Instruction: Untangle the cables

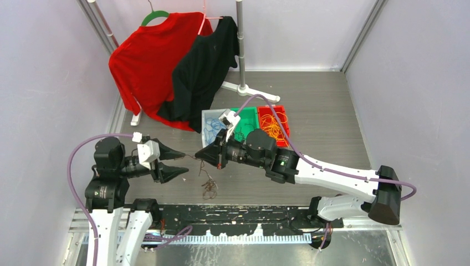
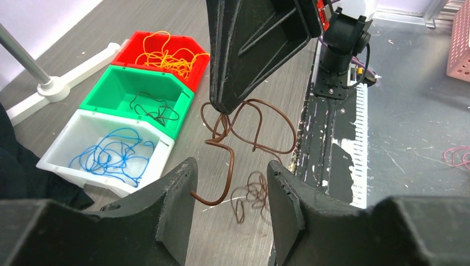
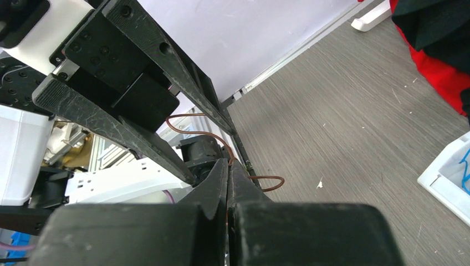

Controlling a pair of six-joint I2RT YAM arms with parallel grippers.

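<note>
The grey wood-grain table fills the workspace. At its far left a red shirt and a black shirt hang from a rack.

In front of them the two arms reach toward each other over the middle of the table. The right gripper points left with its fingers pressed together, pinching a brown cable at its tip. The left gripper faces it from just beside, its jaws part-way spread and holding nothing.

Behind the right arm three bins sit side by side, touching: a white bin, a green bin and a red bin.

The brown cable hangs in loose loops from the right gripper's closed tip. Its lower bend runs through the gap between the left gripper's fingers – whether it touches a finger I cannot tell – and a small knotted bunch of it hangs in the air below. Blue cables lie tangled in the white bin, a dark cable lies in the green one, and orange cables lie in the red one.
</note>
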